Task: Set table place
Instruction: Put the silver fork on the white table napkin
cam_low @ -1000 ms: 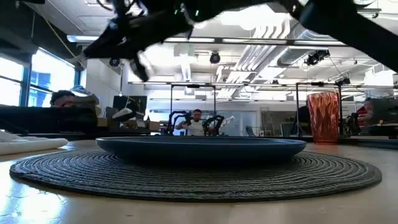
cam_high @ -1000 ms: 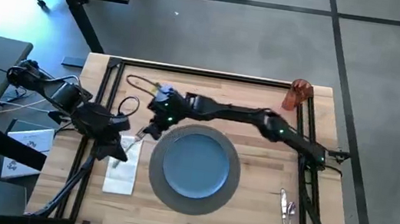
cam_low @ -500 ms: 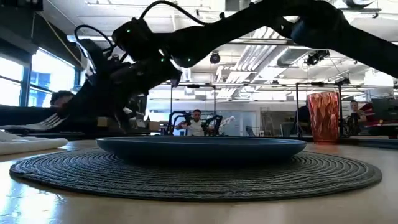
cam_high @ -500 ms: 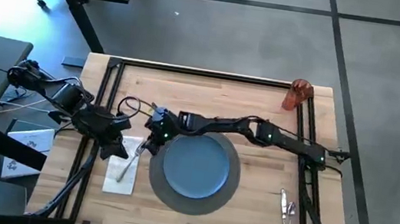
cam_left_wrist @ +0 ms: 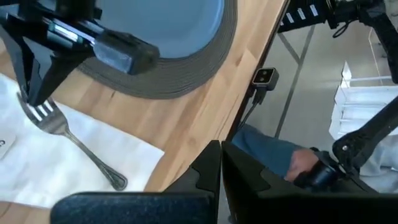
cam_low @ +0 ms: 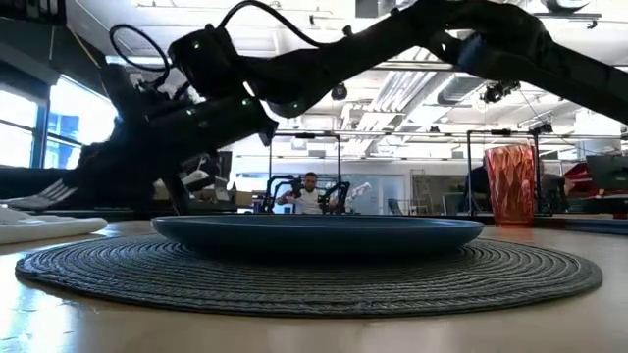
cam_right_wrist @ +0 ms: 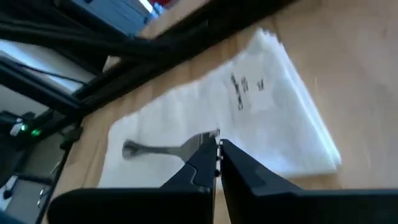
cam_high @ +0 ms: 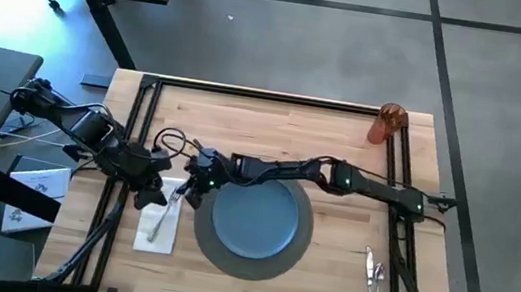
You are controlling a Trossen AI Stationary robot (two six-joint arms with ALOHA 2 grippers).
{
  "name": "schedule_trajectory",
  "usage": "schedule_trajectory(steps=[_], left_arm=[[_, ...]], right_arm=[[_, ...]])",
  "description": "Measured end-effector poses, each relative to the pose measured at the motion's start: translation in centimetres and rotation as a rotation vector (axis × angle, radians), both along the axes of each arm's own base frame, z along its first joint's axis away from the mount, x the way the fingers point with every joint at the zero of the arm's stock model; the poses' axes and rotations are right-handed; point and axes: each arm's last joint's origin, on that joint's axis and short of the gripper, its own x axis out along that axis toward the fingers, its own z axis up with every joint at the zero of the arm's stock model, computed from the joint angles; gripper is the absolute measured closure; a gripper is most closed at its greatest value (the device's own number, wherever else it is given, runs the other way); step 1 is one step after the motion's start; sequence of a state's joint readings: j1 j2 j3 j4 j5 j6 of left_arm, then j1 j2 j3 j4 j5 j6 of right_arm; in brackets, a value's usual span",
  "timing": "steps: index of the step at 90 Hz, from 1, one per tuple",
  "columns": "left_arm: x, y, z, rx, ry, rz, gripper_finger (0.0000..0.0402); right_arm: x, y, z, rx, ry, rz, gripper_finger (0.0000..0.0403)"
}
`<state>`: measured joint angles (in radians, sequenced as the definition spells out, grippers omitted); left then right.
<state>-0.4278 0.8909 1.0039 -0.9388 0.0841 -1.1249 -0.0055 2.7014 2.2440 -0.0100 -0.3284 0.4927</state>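
Observation:
A white napkin [cam_high: 153,233] lies on the table left of the round grey mat [cam_high: 226,257], which carries the blue plate [cam_high: 254,213]. A silver fork [cam_high: 166,216] lies on the napkin, its tines toward the far edge. My right arm reaches across the plate's far side, and my right gripper [cam_high: 185,195] is shut at the fork's tines. My left gripper [cam_high: 148,192] is shut by the napkin's far left corner. The orange cup [cam_high: 384,124] stands at the far right. My right gripper pinches the fork's tine end [cam_right_wrist: 208,138] between its two fingers [cam_left_wrist: 25,93]. The fingers come from above, slanting in from the plate's side. The fork lies flat on the napkin [cam_left_wrist: 37,168], its handle end [cam_left_wrist: 117,182] toward the near edge. My left gripper is close to the napkin's corner; I cannot tell whether it touches it.
A knife and a spoon [cam_high: 372,272] lie near the right rail at the table's near right. Black rails [cam_high: 129,149] run along the table's sides and far edge. People sit in the room beyond the table in the low view.
My right gripper has gone from beyond the plate's far left rim toward the near left and down onto the napkin, carrying the fork. The fork, held off the table before, now lies flat along the napkin.

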Motion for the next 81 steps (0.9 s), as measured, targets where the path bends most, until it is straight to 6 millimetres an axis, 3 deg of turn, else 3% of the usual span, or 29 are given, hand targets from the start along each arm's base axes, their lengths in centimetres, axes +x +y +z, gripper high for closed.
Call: schedule_trajectory(steps=[11, 40, 53, 69, 81], left_arm=[[0.0, 0.0, 0.0, 0.002, -0.001, 0.003, 0.0401], [0.0, 0.1, 0.0, 0.008, -0.002, 0.044, 0.0401], [0.0, 0.1, 0.0, 0.012, 0.001, 0.067, 0.0401], [0.0, 0.3, -0.1, 0.016, 0.02, 0.109, 0.0401], [-0.1, 0.4, -0.2, 0.022, 0.027, 0.154, 0.0401]], right_arm=[[0.1, 0.1, 0.2, -0.014, -0.027, -0.016, 0.036], [0.3, 0.0, 0.5, -0.013, -0.069, -0.018, 0.0228], [0.2, -0.7, 0.8, 0.014, -0.041, -0.043, 0.0197], [-1.0, -2.7, 4.9, -0.021, 0.023, -0.088, 0.0195], [-3.5, -3.7, 8.0, -0.148, 0.22, -0.17, 0.0204]])
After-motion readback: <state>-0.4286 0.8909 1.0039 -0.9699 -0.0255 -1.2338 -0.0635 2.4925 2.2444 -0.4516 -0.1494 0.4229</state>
